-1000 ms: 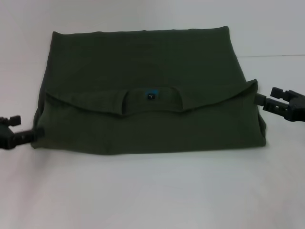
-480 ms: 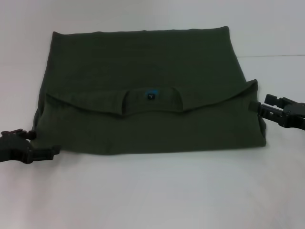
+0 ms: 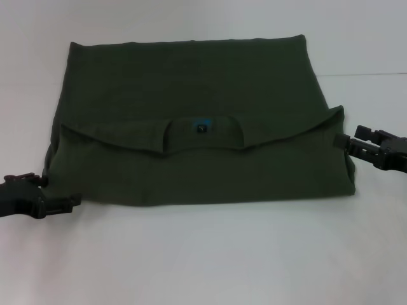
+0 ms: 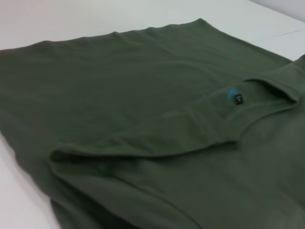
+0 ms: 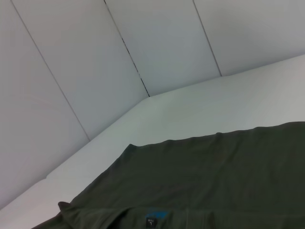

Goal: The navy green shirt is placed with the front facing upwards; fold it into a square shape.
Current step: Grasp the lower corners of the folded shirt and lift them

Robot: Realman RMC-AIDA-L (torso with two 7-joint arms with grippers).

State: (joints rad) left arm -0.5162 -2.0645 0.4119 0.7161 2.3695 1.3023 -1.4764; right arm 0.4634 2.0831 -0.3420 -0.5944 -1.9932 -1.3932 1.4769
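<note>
- Nearest, at the head view's left edge, the left gripper (image 3: 68,202) lies low on the white table (image 3: 210,254), its black fingertips pointing at the near left corner of the dark green shirt (image 3: 191,121); the tips sit just beside the cloth, and the fingers are parted.
- Just beyond, the shirt's near edge runs straight across the table, forming the front of a wide, flat, folded rectangle centred in the head view.
- Midway up the garment, a folded-over flap crosses from side to side; its curved edge dips at the centre around the ribbed collar (image 3: 202,135), which faces up.
- Inside the collar sits a small dark label (image 3: 201,128) with a blue patch above it; the left wrist view shows the same label (image 4: 237,99), and the right wrist view shows it too (image 5: 151,222).
- At the right side, level with the flap's outer corner, the right gripper (image 3: 341,141) reaches in from the right edge, its tip touching or nearly touching the cloth; its fingers are parted.
- Farther back, the shirt's far edge lies flat and straight on the table.
- Farthest, in the right wrist view, pale wall panels (image 5: 157,43) rise behind the table.
</note>
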